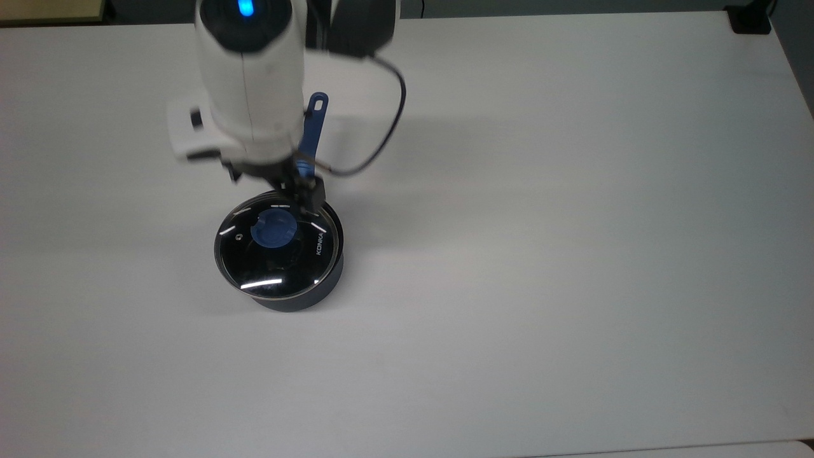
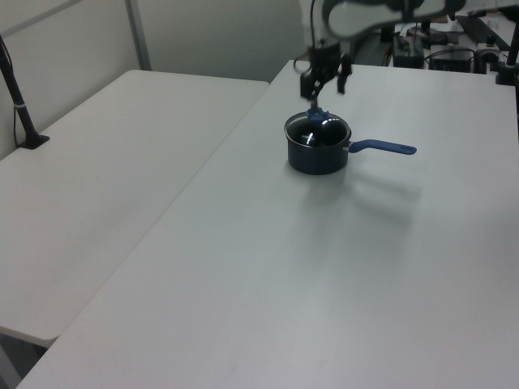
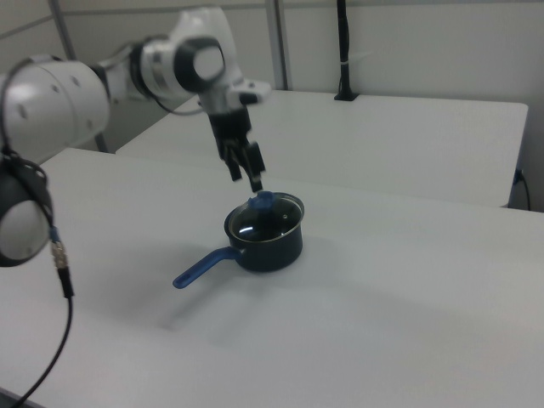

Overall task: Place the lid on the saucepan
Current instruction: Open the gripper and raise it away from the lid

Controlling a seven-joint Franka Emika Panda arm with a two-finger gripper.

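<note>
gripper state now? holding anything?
Gripper: open, holding nothing, above the lid, which sits on the saucepan.

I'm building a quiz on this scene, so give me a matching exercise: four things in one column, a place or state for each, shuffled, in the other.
1. lid
2. saucepan
3. gripper
4. handle

A. raised above the knob, open
B. sits on the pan's rim
C. stands on the white table
D. blue, points to the left view's right

Pairs: 1-B, 2-C, 3-A, 4-D
</note>
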